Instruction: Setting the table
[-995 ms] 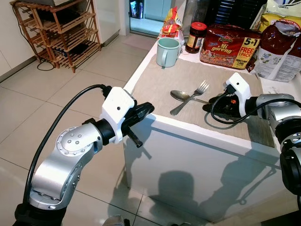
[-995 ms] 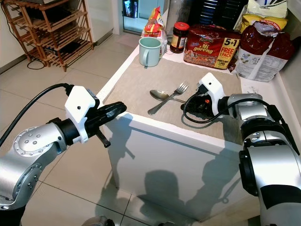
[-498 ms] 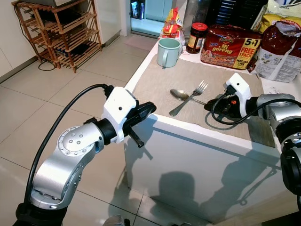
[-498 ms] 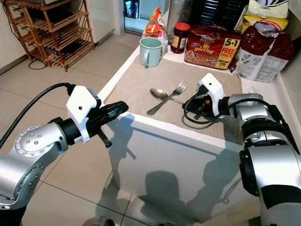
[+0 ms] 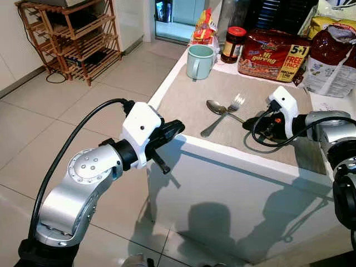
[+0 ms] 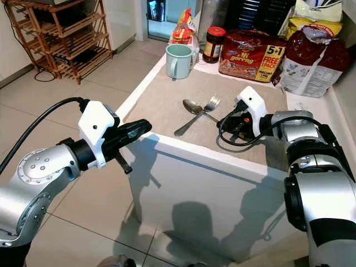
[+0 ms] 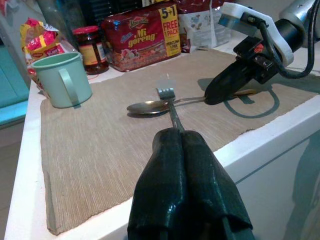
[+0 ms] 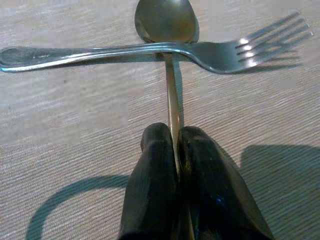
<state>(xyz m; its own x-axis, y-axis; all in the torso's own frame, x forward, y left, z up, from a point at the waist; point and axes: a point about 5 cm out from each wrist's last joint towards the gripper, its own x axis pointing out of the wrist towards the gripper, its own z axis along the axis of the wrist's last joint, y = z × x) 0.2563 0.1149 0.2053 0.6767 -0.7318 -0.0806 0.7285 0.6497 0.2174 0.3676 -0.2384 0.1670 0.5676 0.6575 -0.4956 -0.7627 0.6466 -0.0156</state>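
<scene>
1. The jaws of the right gripper (image 8: 172,150) are pressed tight on the handle of the spoon (image 5: 216,107), low over the mat (image 5: 183,100); the jaws of the left gripper (image 5: 177,127) are closed together with nothing between them, held off the tabletop's (image 5: 233,167) near edge, above the floor (image 5: 67,111).
2. A pale green mug (image 5: 199,60) is stood upright at the mat's far left corner; its inside cannot be made out.
3. Behind the mug, a dark jar (image 5: 232,44) with a red lid is seen, its contents dark, with a red noodle pack (image 5: 272,55) beside it and a red-and-white bag (image 5: 334,58) further right.
4. A yellow snack packet (image 5: 203,30) is stood just behind the mug.
5. The spoon is shiny metal, bowl up, lying on the mat with its bowl pointed away from the right gripper.
6. A metal fork (image 8: 210,50) is laid across the spoon's neck, just behind the bowl, so the two are crossed and touching; its tines are pointed toward the noodle pack.
7. A wooden rack (image 5: 69,39) is stood on the floor at far left.
</scene>
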